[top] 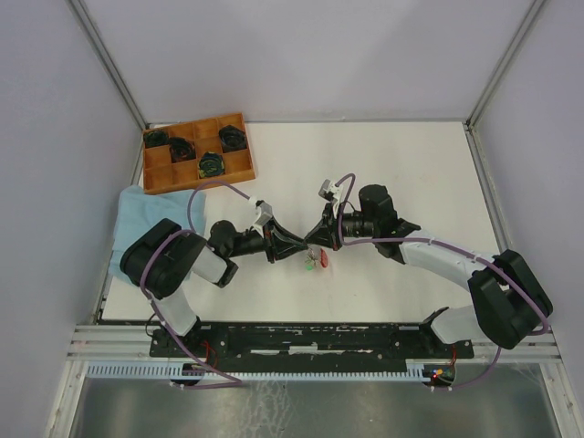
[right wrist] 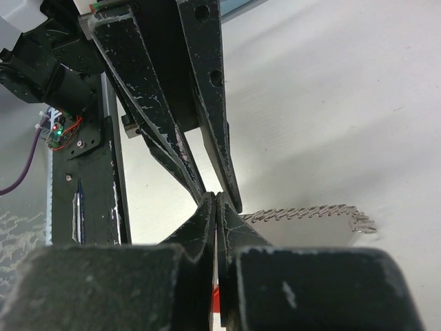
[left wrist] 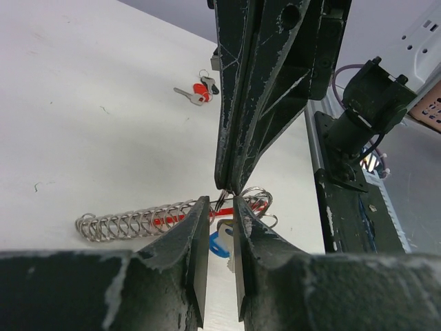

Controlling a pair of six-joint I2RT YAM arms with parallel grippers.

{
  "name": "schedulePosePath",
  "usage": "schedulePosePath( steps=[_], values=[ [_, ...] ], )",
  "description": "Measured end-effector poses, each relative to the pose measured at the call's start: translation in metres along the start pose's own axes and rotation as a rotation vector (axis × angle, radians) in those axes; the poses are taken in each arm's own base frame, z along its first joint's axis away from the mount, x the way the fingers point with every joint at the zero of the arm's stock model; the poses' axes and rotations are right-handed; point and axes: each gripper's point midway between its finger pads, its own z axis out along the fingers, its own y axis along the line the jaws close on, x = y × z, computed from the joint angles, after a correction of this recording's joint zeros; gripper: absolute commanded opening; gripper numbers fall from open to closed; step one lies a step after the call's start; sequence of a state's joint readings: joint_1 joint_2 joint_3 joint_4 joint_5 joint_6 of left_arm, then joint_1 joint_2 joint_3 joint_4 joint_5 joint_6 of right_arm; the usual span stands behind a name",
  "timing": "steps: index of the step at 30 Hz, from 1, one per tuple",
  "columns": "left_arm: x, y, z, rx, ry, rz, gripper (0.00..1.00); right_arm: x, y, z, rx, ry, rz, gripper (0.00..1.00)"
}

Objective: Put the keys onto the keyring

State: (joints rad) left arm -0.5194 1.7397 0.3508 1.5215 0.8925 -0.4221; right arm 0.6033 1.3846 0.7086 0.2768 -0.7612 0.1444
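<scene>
Two arms are meeting tip to tip at the middle of the white table [top: 411,164], at the keyring [left wrist: 169,218]. The keyring is hanging in the air, its silver coil chain stretching toward 9 o'clock in the left wrist view, its red strap running along inside the coil, and its metal ring sitting at the 3 o'clock end, right under the meeting fingers.

The right gripper [right wrist: 215,200] is pressing its two fingers fully together, and in the left wrist view the closed tips are at the ring end of the keyring. I cannot tell whether they are actually pinching the wire.

The left gripper [left wrist: 220,203] is standing with only a narrow slit between its fingers. A thin piece of wire is showing in that slit, but I cannot tell whether it is being squeezed.

A blue-headed key [left wrist: 219,245] is hanging just beneath the slit, close to the ring. A red-headed key [left wrist: 200,90] is resting well apart at 12 o'clock from the keyring in that view, with another small key touching it.

In the overhead view, a wooden tray [top: 248,146] holding dark coils [top: 233,139] is sitting at 10 o'clock. A blue cloth [top: 132,214] is lying at 9 o'clock, beside the left arm.
</scene>
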Motion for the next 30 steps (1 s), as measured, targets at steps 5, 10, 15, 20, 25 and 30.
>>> schedulePosePath(
  steps=[5,10,15,20,25,30],
  values=[
    [-0.0009,-0.0008,0.0,0.003,-0.001,0.001,0.18,0.0002,0.0013,0.0,-0.008,0.001,0.0,0.01],
    [-0.0005,-0.0019,-0.0001,0.008,0.001,-0.005,0.1,0.0005,0.0035,-0.0002,-0.02,0.002,0.0,0.01],
    [-0.0003,-0.0023,-0.0001,0.01,0.002,-0.005,0.03,0.0009,0.0041,-0.0005,-0.026,0.003,0.001,0.01],
    [-0.0015,-0.0042,-0.0003,0.018,0.002,-0.001,0.03,0.0013,0.0045,-0.0009,-0.032,0.005,-0.007,0.01],
    [-0.0013,-0.0063,-0.002,0.017,0.003,-0.001,0.03,0.0019,0.0057,-0.001,-0.039,0.007,-0.013,0.01],
    [-0.0035,-0.0096,-0.0054,0.014,-0.002,0.004,0.03,0.0029,0.0075,-0.0026,-0.04,0.015,-0.027,0.09]
  ],
)
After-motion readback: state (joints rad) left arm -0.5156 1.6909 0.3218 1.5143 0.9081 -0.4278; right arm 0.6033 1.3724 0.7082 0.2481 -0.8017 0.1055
